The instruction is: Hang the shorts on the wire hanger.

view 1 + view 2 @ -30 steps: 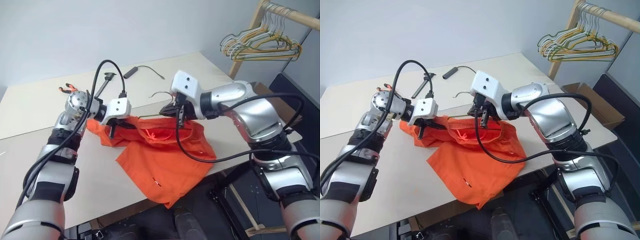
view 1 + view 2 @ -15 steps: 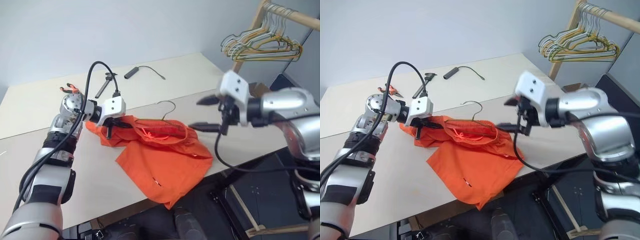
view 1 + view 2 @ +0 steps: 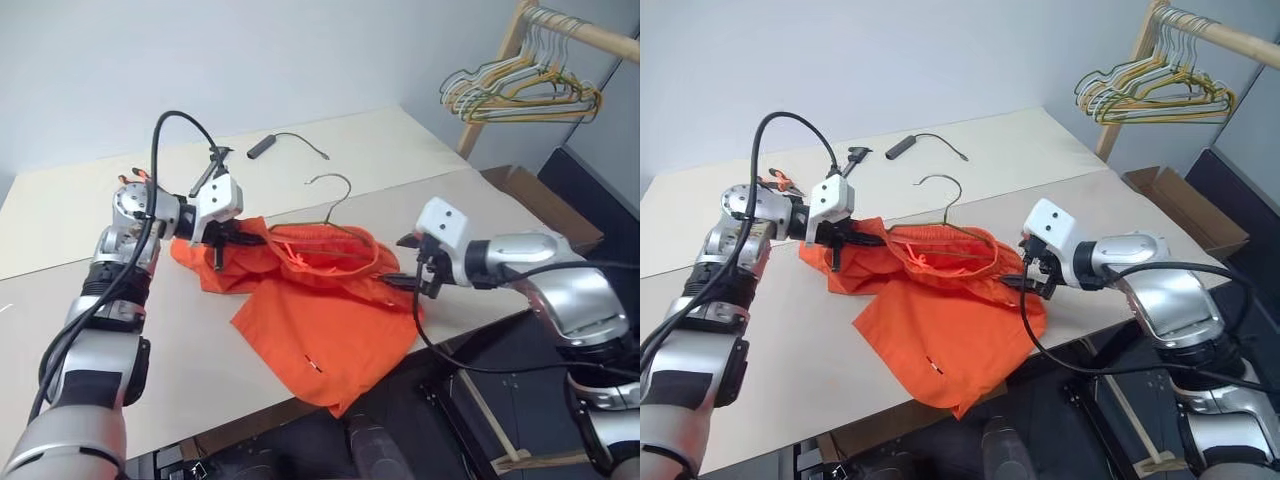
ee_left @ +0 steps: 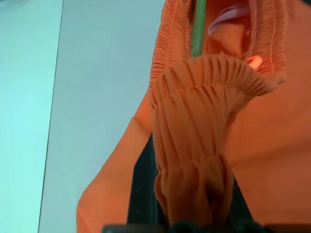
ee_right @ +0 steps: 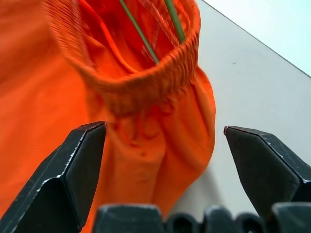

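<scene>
On the table [image 3: 60,330], the limp orange shorts [image 3: 320,320] hang from the left gripper [image 3: 222,240] pinching the waistband, while the right gripper [image 3: 408,262] gapes wide beside the opposite waistband edge, the likeliest grip, with the wire hanger [image 3: 330,205] threaded inside.

Lighting: even, bright, diffuse; soft shadows under shorts [image 3: 320,300] on table [image 3: 60,230]. Head views sharp; left wrist close-up slightly soft.

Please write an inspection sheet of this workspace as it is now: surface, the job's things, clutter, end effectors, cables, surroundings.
Surface: beige table.
Job's things: orange shorts overhang the near edge; wire hanger inside the waistband, hook out.
Clutter: black tool, orange-handled tool.
End effectors: left end effector shut on the waistband; right end effector open beside the shorts.
Cables: loose black cable on the table.
Surroundings: rack of hangers, cardboard box.
</scene>
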{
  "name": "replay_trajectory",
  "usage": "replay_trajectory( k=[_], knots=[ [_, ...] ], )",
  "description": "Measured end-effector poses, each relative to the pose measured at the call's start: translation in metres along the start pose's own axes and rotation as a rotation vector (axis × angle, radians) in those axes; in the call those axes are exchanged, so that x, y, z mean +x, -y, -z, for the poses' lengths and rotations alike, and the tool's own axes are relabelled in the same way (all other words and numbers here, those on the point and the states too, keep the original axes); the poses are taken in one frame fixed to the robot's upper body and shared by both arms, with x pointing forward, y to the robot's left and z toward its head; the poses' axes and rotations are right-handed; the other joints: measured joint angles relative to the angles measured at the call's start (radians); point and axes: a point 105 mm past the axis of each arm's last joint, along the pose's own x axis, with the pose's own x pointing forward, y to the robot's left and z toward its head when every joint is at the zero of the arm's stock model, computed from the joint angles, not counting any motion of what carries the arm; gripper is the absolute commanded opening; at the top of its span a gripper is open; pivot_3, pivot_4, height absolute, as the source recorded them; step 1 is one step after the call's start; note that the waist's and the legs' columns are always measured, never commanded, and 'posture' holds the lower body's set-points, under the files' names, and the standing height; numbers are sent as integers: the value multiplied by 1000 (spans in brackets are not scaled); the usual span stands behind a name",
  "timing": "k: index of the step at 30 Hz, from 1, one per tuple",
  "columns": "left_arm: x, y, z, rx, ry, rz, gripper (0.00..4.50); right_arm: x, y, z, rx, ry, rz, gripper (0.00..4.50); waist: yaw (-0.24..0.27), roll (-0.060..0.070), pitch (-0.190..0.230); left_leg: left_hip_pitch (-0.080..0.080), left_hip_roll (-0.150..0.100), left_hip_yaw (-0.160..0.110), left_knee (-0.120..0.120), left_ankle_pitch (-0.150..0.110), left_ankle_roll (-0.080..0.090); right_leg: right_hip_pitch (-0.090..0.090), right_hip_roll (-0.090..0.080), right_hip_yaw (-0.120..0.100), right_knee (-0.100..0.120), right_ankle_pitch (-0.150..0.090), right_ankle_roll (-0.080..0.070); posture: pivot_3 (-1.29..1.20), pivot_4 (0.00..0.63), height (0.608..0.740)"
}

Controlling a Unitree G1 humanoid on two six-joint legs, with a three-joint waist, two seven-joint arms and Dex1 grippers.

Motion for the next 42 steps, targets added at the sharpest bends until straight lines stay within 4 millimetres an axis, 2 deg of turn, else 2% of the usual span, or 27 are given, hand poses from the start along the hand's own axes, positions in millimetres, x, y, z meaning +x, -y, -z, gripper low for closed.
replay_trajectory(
  k=[5, 11, 14, 25, 33, 37, 42],
  knots=[
    [-6, 2, -10, 16, 24, 16, 0, 15, 10, 1, -45, -2, 14, 4471, 0, 0, -1, 0, 0, 0, 0, 0, 0, 0, 0, 0, 0, 0, 0, -199, 27, 740],
    [-8, 4, -11, 9, 30, 23, 0, 22, 13, -3, -87, 25, -48, 4471, 0, 0, -1, 0, 0, 0, 0, 0, 0, 0, 0, 0, 0, 0, 0, -195, 30, 740],
    [-9, 6, -12, 10, 35, 27, 0, 28, 13, -5, -92, 20, -96, 3903, -2, 0, -1, 1, 0, 0, 0, 0, 0, 0, 0, 0, 0, 0, 0, -194, 32, 740],
    [-8, 10, -10, 12, 43, 35, 0, 37, 5, -1, -81, 4, -218, 36, -1, 0, -1, 0, 0, -1, 0, 0, 0, 0, 0, 0, 0, 0, 0, -198, 38, 740],
    [-12, 10, -12, 7, 46, 38, 0, 29, -7, 0, -28, 6, -300, 13, 0, 1, -1, 0, 0, -1, 0, 0, 0, 0, 0, -1, 0, 0, 0, -210, 46, 740],
    [-13, 11, -17, -17, 92, 44, 1096, 16, -13, 0, 43, 22, -320, 0, 2, 1, -1, 0, 0, -2, 0, 0, 0, 0, 0, -1, 0, 0, 0, -223, 56, 740],
    [-17, 10, -25, -61, 164, 47, 2755, -8, -19, 3, 123, 54, -294, 0, 2, 1, -1, 0, 0, -2, 0, 0, 0, 1, 0, -1, 0, 0, 0, -240, 66, 740]
  ],
)
